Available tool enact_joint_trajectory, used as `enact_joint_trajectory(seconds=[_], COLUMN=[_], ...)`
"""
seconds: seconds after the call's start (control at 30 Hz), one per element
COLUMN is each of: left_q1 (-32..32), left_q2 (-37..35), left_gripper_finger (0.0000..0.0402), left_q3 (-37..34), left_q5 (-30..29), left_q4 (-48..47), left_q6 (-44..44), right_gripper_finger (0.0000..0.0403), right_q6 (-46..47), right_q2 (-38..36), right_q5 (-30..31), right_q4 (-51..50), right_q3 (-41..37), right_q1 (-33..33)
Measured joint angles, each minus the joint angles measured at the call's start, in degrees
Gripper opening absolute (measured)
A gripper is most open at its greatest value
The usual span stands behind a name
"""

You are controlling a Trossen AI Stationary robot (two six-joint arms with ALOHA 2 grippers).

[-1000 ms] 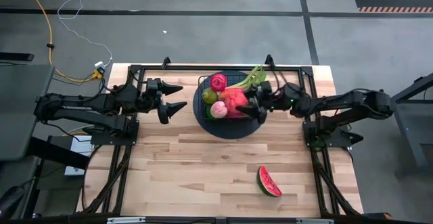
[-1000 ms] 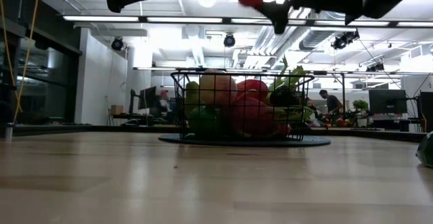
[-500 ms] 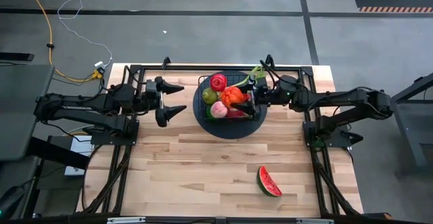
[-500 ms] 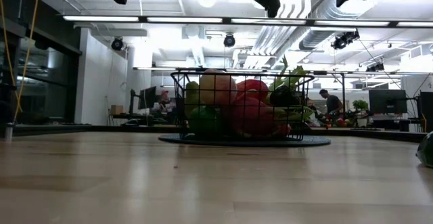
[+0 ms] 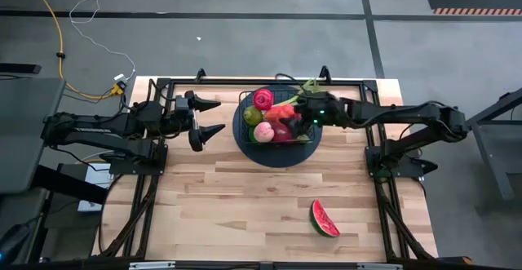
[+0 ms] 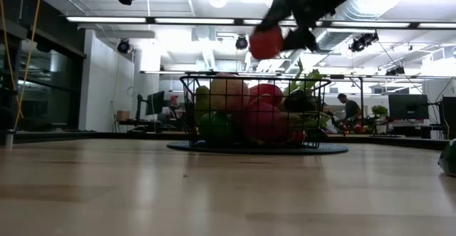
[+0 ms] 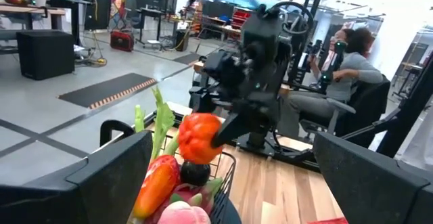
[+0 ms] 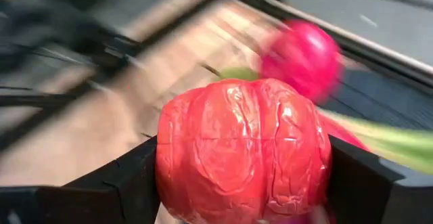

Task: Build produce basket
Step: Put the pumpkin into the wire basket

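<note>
The right gripper (image 5: 287,121) holds a red pepper (image 6: 266,43) just above the filled basket (image 6: 249,115), poised to drop it in, while the left gripper (image 5: 210,117) waits wide open beside it and a watermelon slice (image 5: 323,219) lies on the worktop (image 5: 245,205).

The right gripper (image 5: 287,120), clamped on a red pepper (image 6: 265,43), now is lower over the basket (image 5: 242,100) than a second ago and tilts downward. In the low view the pepper has dropped from the picture's top edge to just above the heaped produce (image 6: 249,115).
</note>
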Motion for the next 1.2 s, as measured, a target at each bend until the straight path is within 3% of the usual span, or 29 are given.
enact_joint_trajectory(seconds=[0.13,0.53,1.2], left_q1=[0.0,0.0,0.0], left_q2=[0.0,0.0,0.0], left_gripper_finger=[0.0397,0.0397,0.0397], left_q3=[0.0,0.0,0.0], left_q5=[-0.2,-1.7,-1.7], left_q4=[-0.1,-0.4,-0.9], left_q6=[0.0,-0.5,-0.5], right_gripper_finger=[0.0311,0.0325,0.0353], right_q6=[3.3,18.1,22.0], right_q2=[3.5,9.7,10.0], right_q5=[4.2,1.6,-0.9], right_q4=[-7.9,-10.3,-11.2], right_q3=[3.5,4.0,4.0], right_q1=[0.0,-0.5,-0.6])
